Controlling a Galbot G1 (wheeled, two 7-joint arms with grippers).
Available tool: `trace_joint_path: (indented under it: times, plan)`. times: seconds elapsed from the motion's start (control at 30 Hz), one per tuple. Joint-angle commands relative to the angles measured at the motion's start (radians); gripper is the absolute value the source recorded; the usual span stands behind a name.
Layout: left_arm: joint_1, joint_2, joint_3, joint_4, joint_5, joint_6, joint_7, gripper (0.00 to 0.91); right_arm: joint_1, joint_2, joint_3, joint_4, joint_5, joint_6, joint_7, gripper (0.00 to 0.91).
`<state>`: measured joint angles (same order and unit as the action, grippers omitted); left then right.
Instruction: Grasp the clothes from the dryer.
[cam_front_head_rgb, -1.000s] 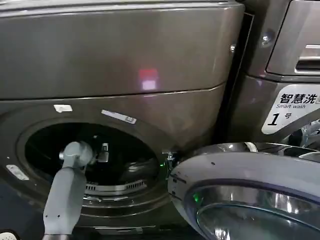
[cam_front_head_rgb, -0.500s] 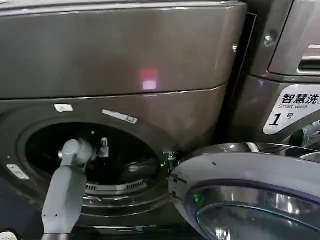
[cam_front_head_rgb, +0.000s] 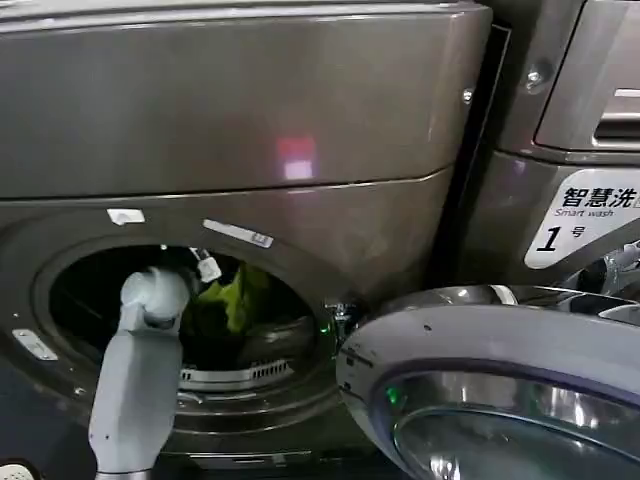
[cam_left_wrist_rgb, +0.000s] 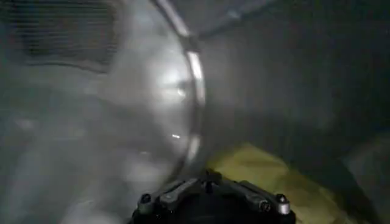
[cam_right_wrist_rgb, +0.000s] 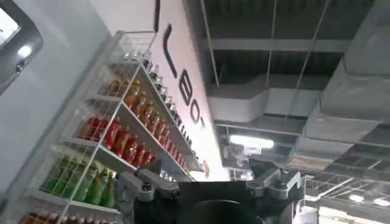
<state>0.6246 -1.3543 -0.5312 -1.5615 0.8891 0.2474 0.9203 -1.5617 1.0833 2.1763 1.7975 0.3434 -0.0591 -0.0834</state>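
The left arm reaches through the round mouth of the large dark bronze-grey metal front-load dryer (cam_front_head_rgb: 300, 120), whose grey-rimmed glass door (cam_front_head_rgb: 500, 390) stands swung open on the robot's right. The left tool (cam_front_head_rgb: 205, 268) is inside the drum, near the upper part of the opening. The small soft yellow-green fabric garment (cam_front_head_rgb: 232, 298) hangs just below and beside this tool, inside the drum mouth. In the left wrist view the same garment (cam_left_wrist_rgb: 268, 176) lies close in front of the tool (cam_left_wrist_rgb: 210, 192), next to the shiny metal drum rim (cam_left_wrist_rgb: 195, 73). It looks as if the tool has the cloth pinched and lifted; the tool is clenched, not released.

The garment should be very light and limp. It will fold and stretch, not keep its shape, and thin fabric may slip from a shallow pinch. I judge it best to take a thick bunched fold near the middle, not a loose edge, so that it does not catch on the drum rim.

The right tool (cam_right_wrist_rgb: 207, 195) is parked away, pointing up toward the ceiling and a white shelf of coloured bottles (cam_right_wrist_rgb: 116, 140).
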Motion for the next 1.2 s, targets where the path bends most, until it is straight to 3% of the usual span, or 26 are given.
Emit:
trace_joint_path:
  times: [0.03,0.5,0.57,0.67,1.2]
  plan:
    - [0.009,-0.061,-0.007,-0.107,-0.274,0.212,-0.446,0.0,0.002,0.001,-0.016,0.0,0.001,0.01,0.01,0.907]
    - [0.032,-0.149,-0.003,-0.147,-0.572,0.286,-0.845,0.0,0.002,0.008,-0.005,-0.004,0.017,0.027,0.015,0.907]
    - [0.036,-0.155,-0.004,-0.148,-0.61,0.29,-0.867,0.0,0.003,0.009,-0.001,0.002,0.018,0.01,0.025,0.907]
    - [0.045,-0.158,-0.003,-0.15,-0.635,0.291,-0.885,0.0,-0.005,0.011,-0.002,-0.003,0.03,0.057,0.012,0.907]
    - [0.057,-0.171,-0.004,-0.156,-0.69,0.303,-0.924,0.0,-0.002,0.012,0.002,-0.014,0.026,0.048,0.007,0.907]
